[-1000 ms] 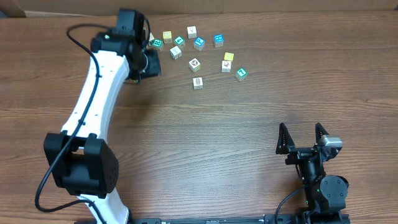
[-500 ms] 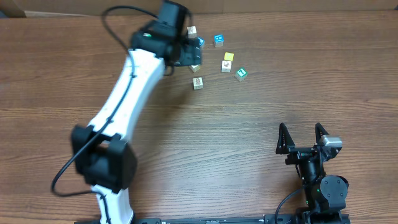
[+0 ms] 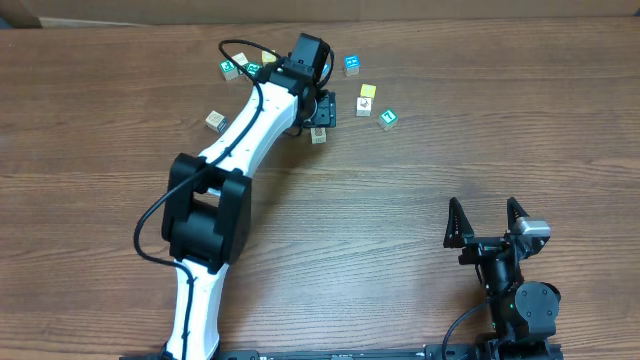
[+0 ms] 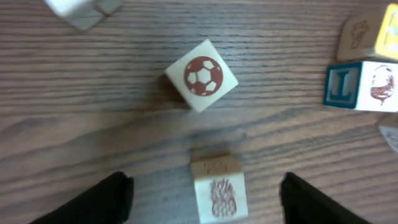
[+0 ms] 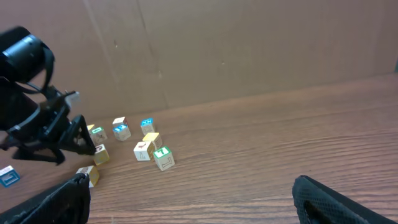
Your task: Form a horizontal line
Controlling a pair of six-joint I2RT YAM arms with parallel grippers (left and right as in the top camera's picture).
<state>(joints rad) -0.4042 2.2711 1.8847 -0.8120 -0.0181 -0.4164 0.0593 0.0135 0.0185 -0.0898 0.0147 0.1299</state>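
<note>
The left end effector (image 4: 204, 198) hung open astride a small white brown-printed wooden cube (image 4: 216, 186); the right end effector (image 3: 483, 206) stood open at five o'clock. No horizontal line yet — loose cubes (image 3: 366, 100) lay at twelve o'clock on the desk (image 3: 400, 190). Light, rigid, probably slick: pinch opposite flat faces. Neighbours crowded one o'clock; six o'clock looked free.

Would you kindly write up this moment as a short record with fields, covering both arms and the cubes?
left gripper: jaws open, straddling the pineapple-print cube, not touching it
right gripper: jaws open, empty, far from the cubes
soccer-ball cube: just beyond the pineapple-print cube, turned askew
teal letter cube: to the right in the left wrist view
line: not yet formed; cubes scattered
</note>
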